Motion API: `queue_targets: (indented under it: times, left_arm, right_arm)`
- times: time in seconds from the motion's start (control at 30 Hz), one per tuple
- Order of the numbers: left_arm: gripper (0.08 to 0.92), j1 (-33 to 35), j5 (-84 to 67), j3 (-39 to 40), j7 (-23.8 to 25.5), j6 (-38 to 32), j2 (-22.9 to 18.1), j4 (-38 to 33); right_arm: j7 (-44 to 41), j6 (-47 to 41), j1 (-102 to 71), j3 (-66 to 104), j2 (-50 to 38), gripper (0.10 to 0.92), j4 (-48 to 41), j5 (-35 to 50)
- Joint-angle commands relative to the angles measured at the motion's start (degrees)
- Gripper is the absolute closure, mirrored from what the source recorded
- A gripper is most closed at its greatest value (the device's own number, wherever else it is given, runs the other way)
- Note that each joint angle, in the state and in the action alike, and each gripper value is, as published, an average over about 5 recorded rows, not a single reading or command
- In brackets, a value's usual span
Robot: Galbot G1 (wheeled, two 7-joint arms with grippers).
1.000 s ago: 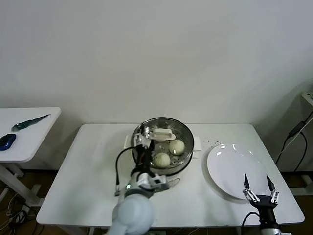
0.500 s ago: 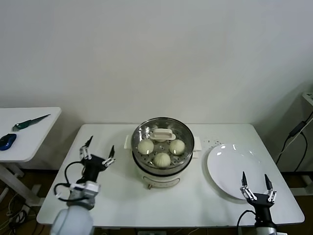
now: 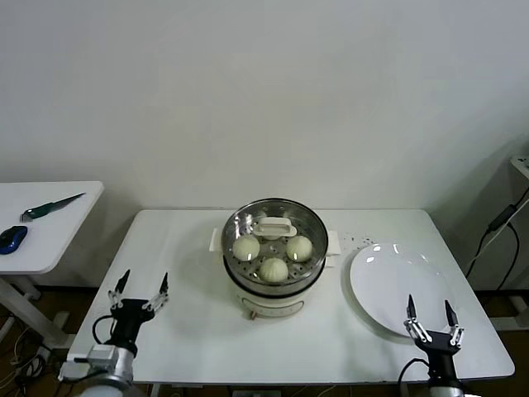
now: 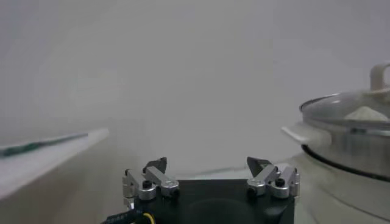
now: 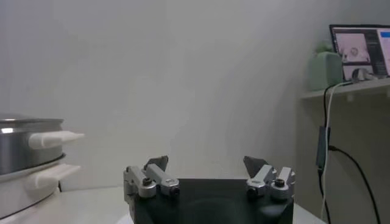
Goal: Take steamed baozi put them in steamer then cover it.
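The steamer point(image 3: 234, 222) stands mid-table on its cream-white base, and the glass cover point(image 3: 274, 227) lies on it. Three steamed baozi point(image 3: 246, 247) point(image 3: 298, 247) point(image 3: 274, 269) show through the glass. My left gripper point(image 3: 140, 289) hovers open and empty over the table's front left, well apart from the steamer. In the left wrist view that gripper point(image 4: 207, 167) has the lidded steamer point(image 4: 350, 152) off to one side. My right gripper point(image 3: 430, 318) is open and empty at the front right edge, beside the plate; in its wrist view the gripper point(image 5: 207, 165) points past the steamer point(image 5: 24, 155).
A flat white plate point(image 3: 395, 285) lies to the right of the steamer. A separate small table point(image 3: 50, 227) on the left carries a green-handled knife point(image 3: 50, 206) and a blue mouse point(image 3: 11, 238). A cable point(image 3: 496, 231) hangs at the far right.
My left arm has pulled back from the steamer to the table's front left corner. The right gripper has stayed about where it was.
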Motion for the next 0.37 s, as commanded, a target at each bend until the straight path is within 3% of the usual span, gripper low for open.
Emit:
queue_targets:
  times: [0.03, 0.37]
  left_arm:
    - [0.177, 3.0, -8.9, -3.3, -1.0, -6.1, 0.2, 3.0]
    - [0.177, 2.9, -8.3, -1.0, 0.1, -7.1, -0.4, 4.4]
  right_arm:
    - [0.2, 0.1, 0.1, -0.4, 0.0, 0.203, -0.3, 0.6]
    - [0.2, 0.2, 0.0, -0.4, 0.0, 0.203, -0.1, 0.6]
